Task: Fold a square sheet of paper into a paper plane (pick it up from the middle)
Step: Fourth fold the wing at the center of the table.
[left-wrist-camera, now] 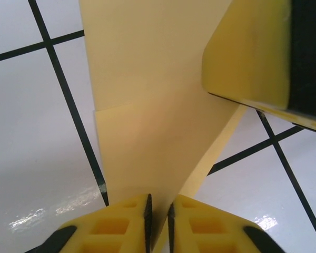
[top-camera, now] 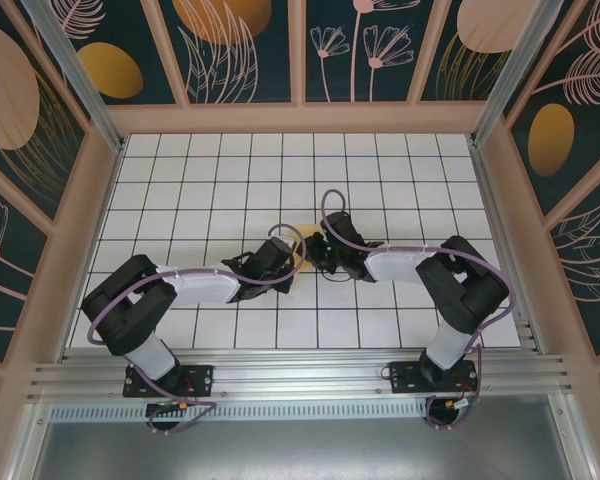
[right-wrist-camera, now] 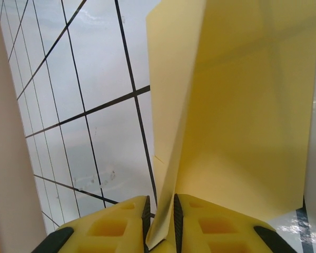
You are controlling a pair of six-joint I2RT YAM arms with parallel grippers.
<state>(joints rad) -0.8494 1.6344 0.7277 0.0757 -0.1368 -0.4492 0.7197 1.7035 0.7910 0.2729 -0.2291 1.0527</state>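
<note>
Fingertips of the left pincer [left-wrist-camera: 158,213] and of the right pincer [right-wrist-camera: 161,213] each stand narrow, pinching an edge of the folded yellow paper [right-wrist-camera: 242,116], which stretches out ahead of both and between them, with the white tiled table [left-wrist-camera: 31,132] lying beyond.

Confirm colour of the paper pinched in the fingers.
Plain yellow paper, no print; clearest in the right wrist view.
</note>
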